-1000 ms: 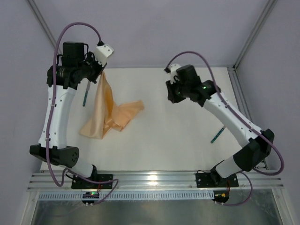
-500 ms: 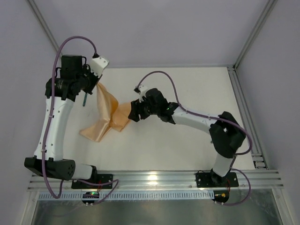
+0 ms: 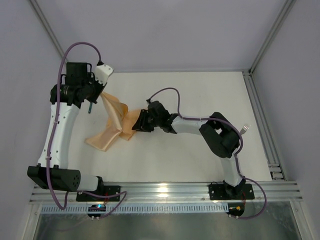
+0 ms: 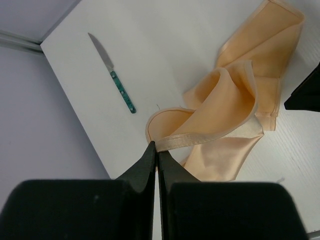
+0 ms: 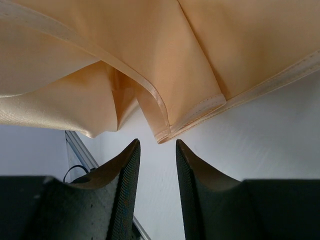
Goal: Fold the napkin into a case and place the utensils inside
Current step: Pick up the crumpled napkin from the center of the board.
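Observation:
The peach-orange napkin (image 3: 111,131) is half lifted off the white table, with one hemmed edge pinched in my left gripper (image 3: 101,94), which is shut on it (image 4: 156,148). The cloth (image 4: 235,100) hangs down in loose folds. My right gripper (image 3: 135,125) is low at the napkin's right side and open; a hemmed corner (image 5: 164,134) lies just beyond its fingertips (image 5: 156,145), not between them. The knife (image 4: 113,73), teal handle and silver blade, lies on the table at the far left (image 3: 90,106). The fork's silver tines (image 3: 245,129) show past the right arm's elbow.
Metal frame rails (image 3: 260,120) border the white table (image 3: 190,155) on the right and at the back. The right arm (image 3: 200,125) stretches across the middle of the table. A grey wall (image 4: 45,135) runs close beside the knife.
My right arm swung from the back right across to the napkin's right corner and dropped low. Its jaws opened wide, then narrowed. The left gripper lowered slightly with the cloth.

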{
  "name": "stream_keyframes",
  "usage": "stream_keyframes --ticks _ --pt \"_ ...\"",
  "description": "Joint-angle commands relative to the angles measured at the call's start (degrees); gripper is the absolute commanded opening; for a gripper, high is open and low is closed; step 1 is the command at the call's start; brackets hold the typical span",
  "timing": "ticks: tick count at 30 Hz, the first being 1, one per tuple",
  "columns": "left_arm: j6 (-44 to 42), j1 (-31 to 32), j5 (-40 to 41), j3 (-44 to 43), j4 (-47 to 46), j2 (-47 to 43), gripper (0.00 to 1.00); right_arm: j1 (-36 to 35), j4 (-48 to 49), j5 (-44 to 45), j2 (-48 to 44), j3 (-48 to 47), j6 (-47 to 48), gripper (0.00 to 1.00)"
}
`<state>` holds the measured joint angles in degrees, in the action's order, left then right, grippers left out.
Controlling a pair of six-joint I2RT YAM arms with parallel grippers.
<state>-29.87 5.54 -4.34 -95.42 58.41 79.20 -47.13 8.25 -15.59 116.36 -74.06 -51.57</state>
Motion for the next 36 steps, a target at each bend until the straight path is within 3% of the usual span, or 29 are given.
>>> stream_keyframes --ticks 1,22,31,34,36 --pt "1.2 -0.1 -1.3 0.1 -2.4 -1.8 0.0 -0.8 2.8 0.6 1.4 -2.6 -6.1 0.38" --pt "1.7 -0.2 -3.4 -0.6 -1.8 -2.4 0.0 -1.2 0.0 3.3 10.7 -9.9 -9.4 0.38" --pt "1.9 -0.2 -3.7 -1.1 -1.4 -2.6 0.0 -0.1 -0.9 3.6 11.5 -11.4 -9.3 0.16" --pt "1.7 -0.1 -3.1 -0.9 -1.0 -2.7 0.0 0.4 -1.2 3.4 10.5 -11.4 -8.3 0.04" --pt "1.4 -0.2 -2.6 -0.7 -0.9 -2.8 0.0 0.8 -1.9 3.4 8.5 -11.2 -6.2 0.04"
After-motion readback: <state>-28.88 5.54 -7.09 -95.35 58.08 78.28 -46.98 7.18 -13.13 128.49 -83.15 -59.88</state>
